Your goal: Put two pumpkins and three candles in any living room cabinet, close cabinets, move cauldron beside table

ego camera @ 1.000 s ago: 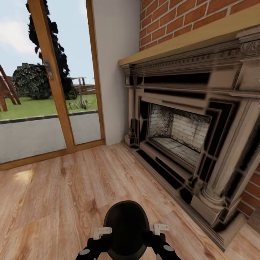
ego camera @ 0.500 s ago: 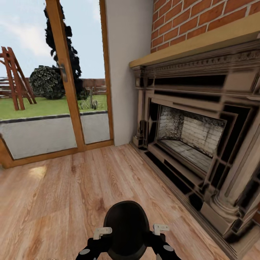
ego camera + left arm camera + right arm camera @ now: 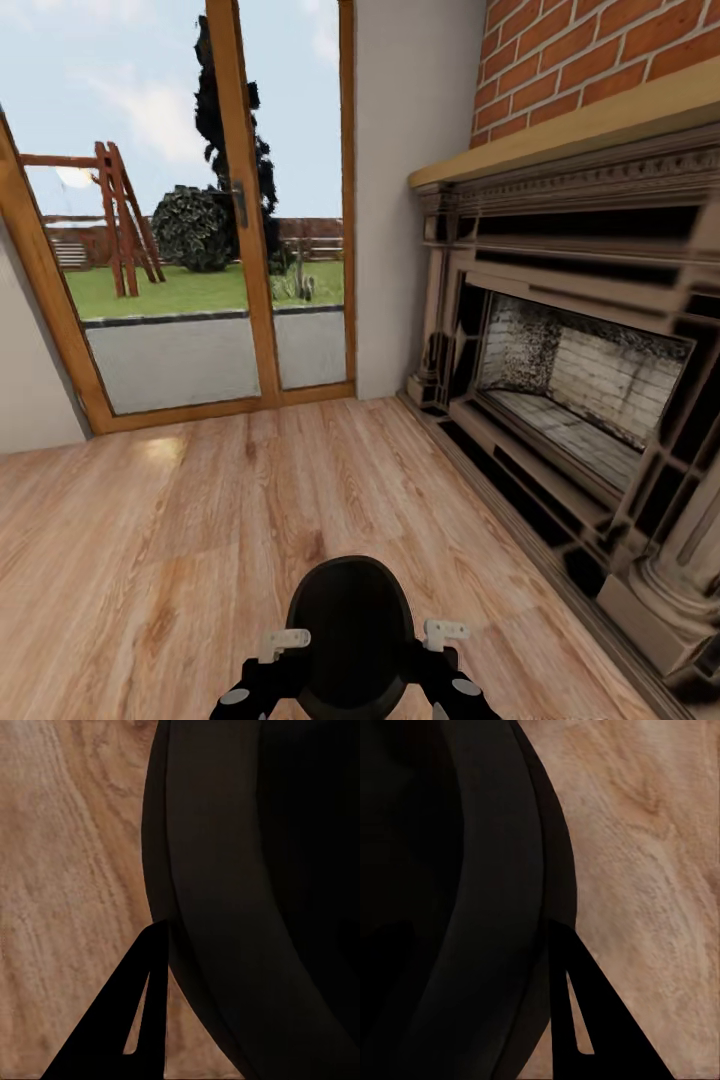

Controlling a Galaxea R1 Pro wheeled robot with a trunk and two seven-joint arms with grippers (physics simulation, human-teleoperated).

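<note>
The robot is carrying the cauldron (image 3: 350, 632) low in front of its trunk, above the wooden floor (image 3: 200, 520), with the left gripper (image 3: 285, 640) and right gripper (image 3: 445, 632) pressing against opposite sides of it. In the wrist views, 1 dark finger of each is lying along the black wall (image 3: 247, 900) (image 3: 457, 907), so both jaws appear to be gripping the cauldron, though the second finger of each is hidden. The fireplace (image 3: 570, 370) is standing to the right, the glass door (image 3: 200, 220) ahead. To do this well, the base should be turning gently, keeping both arms level and equally pressed. No bench, cabinet, pumpkins or candles are showing here.
</note>
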